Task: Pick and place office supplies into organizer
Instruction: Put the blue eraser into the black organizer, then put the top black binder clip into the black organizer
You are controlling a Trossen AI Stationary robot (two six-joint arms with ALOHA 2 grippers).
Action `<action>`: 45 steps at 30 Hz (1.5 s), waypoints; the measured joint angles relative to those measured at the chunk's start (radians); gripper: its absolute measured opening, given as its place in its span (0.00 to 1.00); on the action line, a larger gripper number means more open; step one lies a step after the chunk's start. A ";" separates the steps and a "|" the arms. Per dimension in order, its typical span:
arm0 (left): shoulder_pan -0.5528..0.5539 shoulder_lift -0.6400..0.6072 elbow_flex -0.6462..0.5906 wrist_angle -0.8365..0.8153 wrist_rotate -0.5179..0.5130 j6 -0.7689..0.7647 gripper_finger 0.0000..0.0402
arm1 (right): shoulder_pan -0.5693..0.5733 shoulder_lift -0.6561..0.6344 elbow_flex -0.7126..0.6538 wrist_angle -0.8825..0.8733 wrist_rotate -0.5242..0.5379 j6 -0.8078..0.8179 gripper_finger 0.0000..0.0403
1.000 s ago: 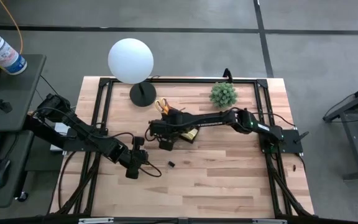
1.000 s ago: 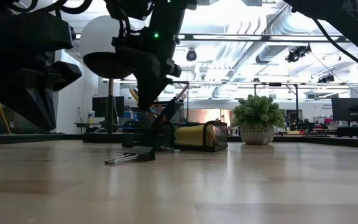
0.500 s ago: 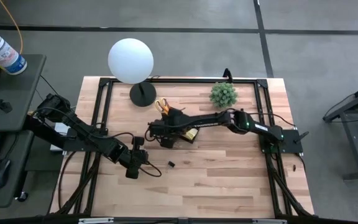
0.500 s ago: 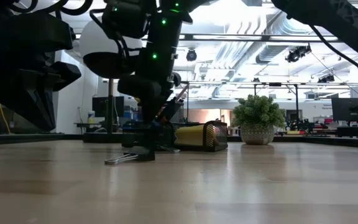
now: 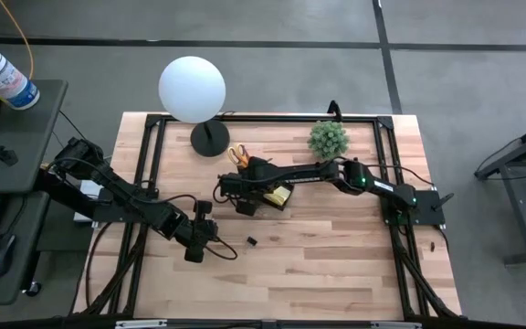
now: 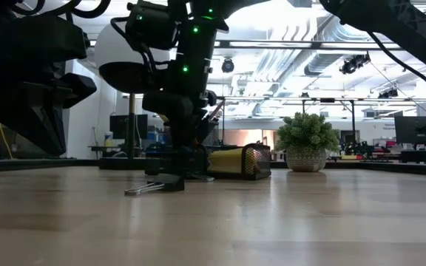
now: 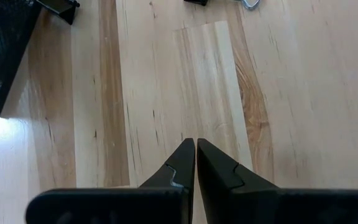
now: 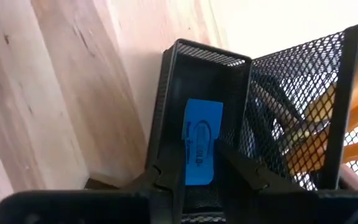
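Moving slightly up-frame over the last second, the right end effector (image 8: 197, 177) now grips the blue eraser (image 8: 201, 150) just above the organizer (image 5: 265, 183) at centre frame, so release looks next; the left end effector (image 7: 195, 163) waits closed at lower left.

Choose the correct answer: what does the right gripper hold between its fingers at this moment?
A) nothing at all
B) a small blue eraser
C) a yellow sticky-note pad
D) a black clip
B: in the right wrist view the right gripper has its two fingers closed on the small blue eraser, directly above a low mesh compartment of the black organizer.
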 joint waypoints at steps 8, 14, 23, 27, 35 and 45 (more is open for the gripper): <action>0.000 0.000 0.000 0.001 0.000 0.000 0.02 | 0.000 0.000 0.000 -0.027 0.009 0.020 0.20; 0.000 0.000 0.000 0.002 0.000 0.000 0.02 | 0.000 0.000 0.000 -0.041 0.007 0.030 0.29; 0.000 0.000 0.000 0.003 0.000 0.000 0.02 | 0.000 0.000 0.000 -0.049 0.008 0.030 0.35; 0.000 0.000 0.000 0.003 0.000 0.000 0.02 | 0.011 0.000 0.000 -0.049 0.024 0.027 0.34; 0.000 0.000 0.000 0.003 0.000 0.000 0.02 | 0.064 0.000 0.000 -0.072 0.043 0.033 0.31; 0.000 0.000 0.000 0.003 0.000 0.000 0.02 | 0.134 -0.008 0.002 -0.113 -0.007 0.137 0.29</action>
